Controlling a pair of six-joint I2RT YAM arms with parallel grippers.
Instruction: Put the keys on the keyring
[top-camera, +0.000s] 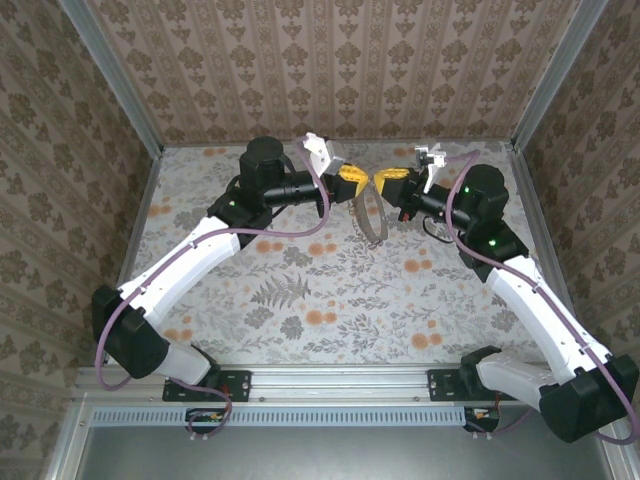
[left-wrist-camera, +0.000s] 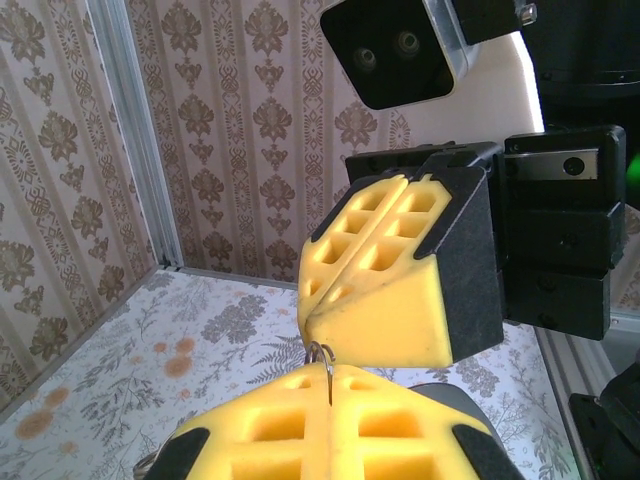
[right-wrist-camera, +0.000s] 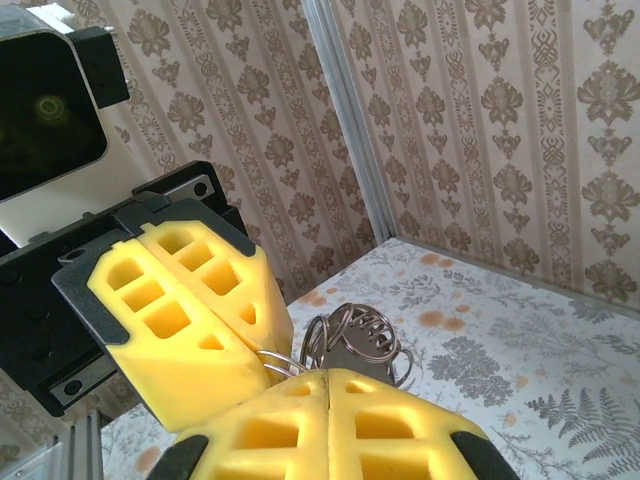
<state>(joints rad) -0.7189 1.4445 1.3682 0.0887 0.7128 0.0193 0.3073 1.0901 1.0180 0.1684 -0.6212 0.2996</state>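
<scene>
Two grippers meet tip to tip above the floral table (top-camera: 300, 300), near its far wall. On the left, the left gripper (top-camera: 356, 186) has its yellow fingers (left-wrist-camera: 270, 430) pressed fully together, with a thin wire loop of the keyring (right-wrist-camera: 355, 332) nipped in their seam. The keyring hangs between both tips, a strand drooping toward the table. On the right, the right gripper (top-camera: 381, 183) is closed too, with coiled rings just beyond its tips; I cannot tell whether it grips them.
</scene>
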